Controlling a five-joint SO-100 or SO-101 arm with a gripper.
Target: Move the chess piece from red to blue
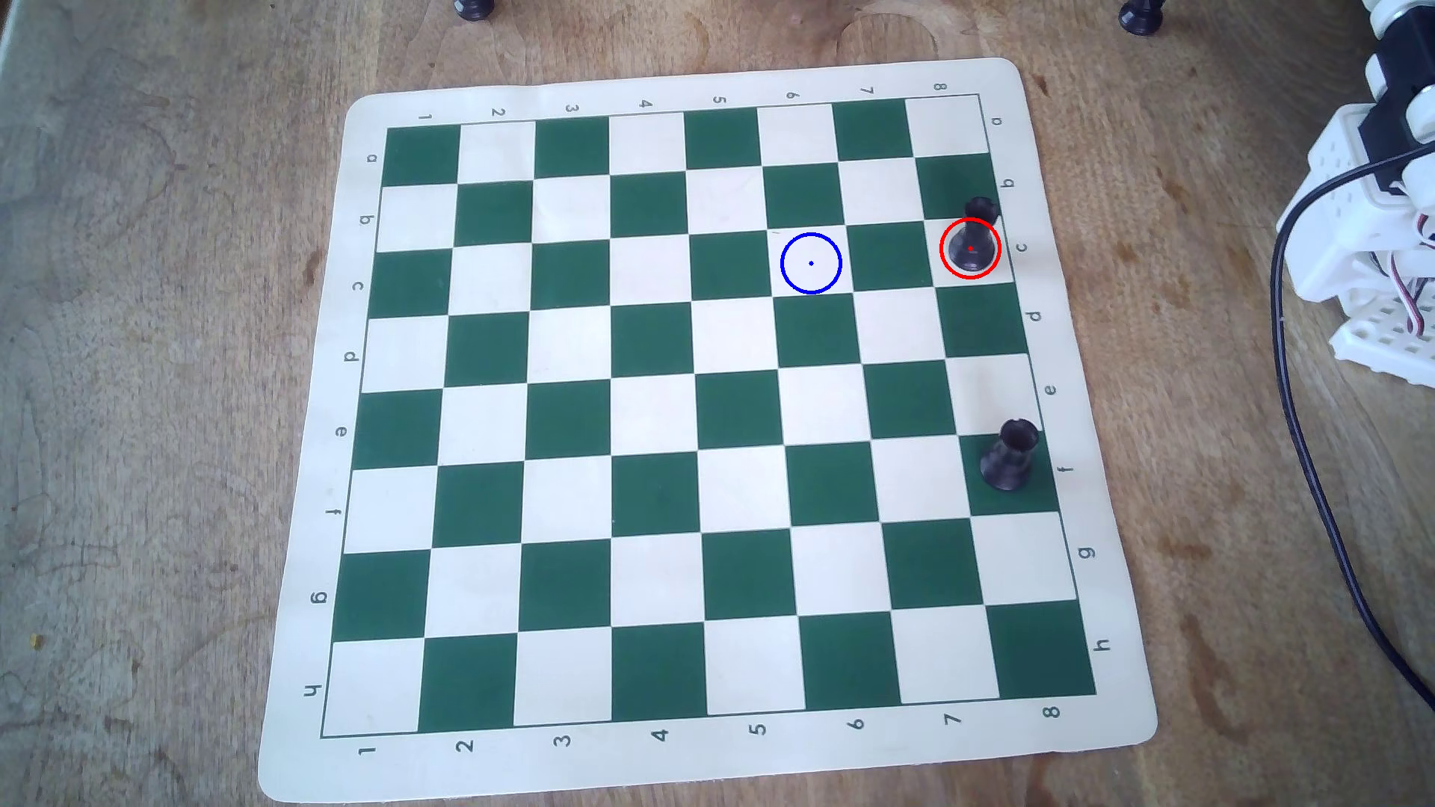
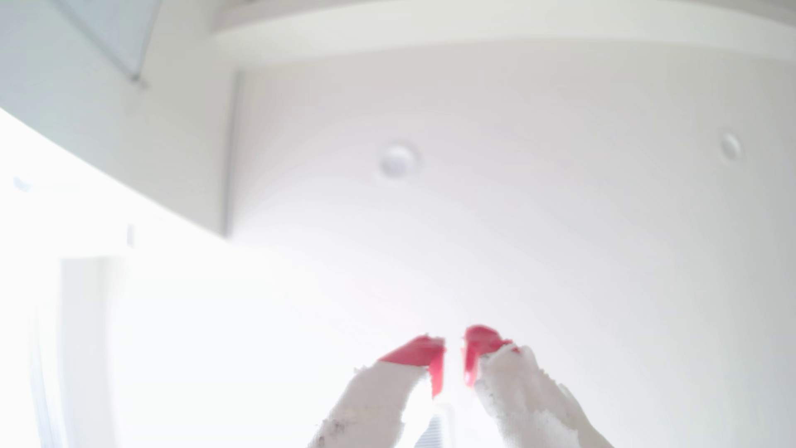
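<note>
In the overhead view the chess piece point(image 1: 971, 247) stands upright inside the red circle point(image 1: 970, 248), on the white square of row c, column 8, at the 2 o'clock part of the chessboard point(image 1: 310, 481). Its crown appears offset toward 12 o'clock from its base, which is probably a camera-angle effect and not a tilt. The blue circle point(image 1: 811, 263) marks an empty white square in the same row, two squares toward 9 o'clock from the piece; the green square between them is bare, so a straight sideways transfer looks unobstructed. A stouter rook point(image 1: 1008, 456) stands at 6 o'clock from the chess piece, three squares off in the same column and clear of that line. Only the white arm base point(image 1: 1374, 233) and its black cable point(image 1: 1293, 403) show, at the 3 o'clock edge of the table point(image 1: 155, 388). The wrist view faces a white ceiling, so the arm is judged to be folded back, with the task not yet begun. The gripper point(image 2: 454, 344) enters that view from 6 o'clock; its red fingertips point(image 2: 420, 353) sit close together with a narrow gap and hold nothing. The next step will likely require spreading the fingers and descending over the piece's slim waist.
</note>
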